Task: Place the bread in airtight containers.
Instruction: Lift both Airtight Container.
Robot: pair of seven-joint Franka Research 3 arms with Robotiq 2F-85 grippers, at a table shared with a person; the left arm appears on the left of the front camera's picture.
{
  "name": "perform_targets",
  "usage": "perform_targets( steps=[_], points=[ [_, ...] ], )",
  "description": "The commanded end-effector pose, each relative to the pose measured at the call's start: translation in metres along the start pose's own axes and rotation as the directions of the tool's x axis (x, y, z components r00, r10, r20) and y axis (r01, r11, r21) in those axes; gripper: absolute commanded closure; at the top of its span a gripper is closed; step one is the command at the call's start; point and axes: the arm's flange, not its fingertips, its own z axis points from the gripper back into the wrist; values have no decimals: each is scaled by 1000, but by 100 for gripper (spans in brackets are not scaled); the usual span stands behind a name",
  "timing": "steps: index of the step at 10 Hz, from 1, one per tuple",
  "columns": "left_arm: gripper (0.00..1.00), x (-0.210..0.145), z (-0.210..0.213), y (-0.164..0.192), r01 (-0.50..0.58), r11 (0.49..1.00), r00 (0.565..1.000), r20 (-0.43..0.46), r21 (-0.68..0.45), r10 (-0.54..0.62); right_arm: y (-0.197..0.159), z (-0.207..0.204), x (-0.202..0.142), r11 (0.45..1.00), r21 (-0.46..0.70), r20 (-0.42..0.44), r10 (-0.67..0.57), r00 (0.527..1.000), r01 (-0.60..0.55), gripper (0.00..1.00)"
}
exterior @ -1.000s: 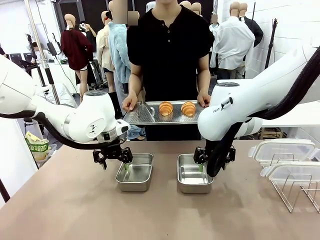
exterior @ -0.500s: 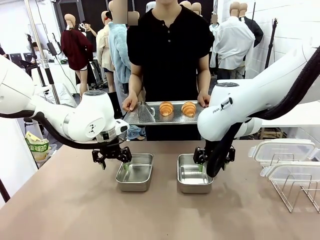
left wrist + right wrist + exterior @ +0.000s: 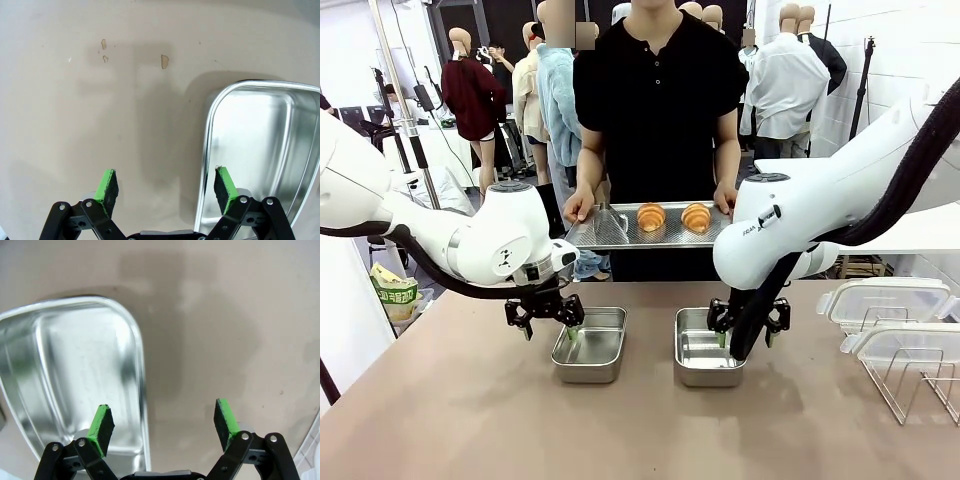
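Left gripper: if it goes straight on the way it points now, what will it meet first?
Likely the steel tin: the open left gripper straddles its rim, one finger over the tin's inside, the other over the bare table. The rim may pass between them; which finger lands first is unclear.

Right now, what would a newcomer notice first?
Two croissants lie on a tray that a person holds at the far side. Nearer, two empty lidless steel tins sit on the table: left pincer open astride the outer rim of the left tin, right pincer likewise on the right tin.
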Motion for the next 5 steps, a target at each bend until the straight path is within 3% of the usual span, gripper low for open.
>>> perform_targets(
  steps=[1,5],
  points=[
    [0,2,-3,-9,-14,1000,1000,1,17,14,5,-2,4,997,-48,-5,-62,998,62,0],
    [0,3,-2,-9,-14,1000,1000,-2,12,14,6,-2,7,999,-17,-4,-28,1000,28,0]
  ],
)
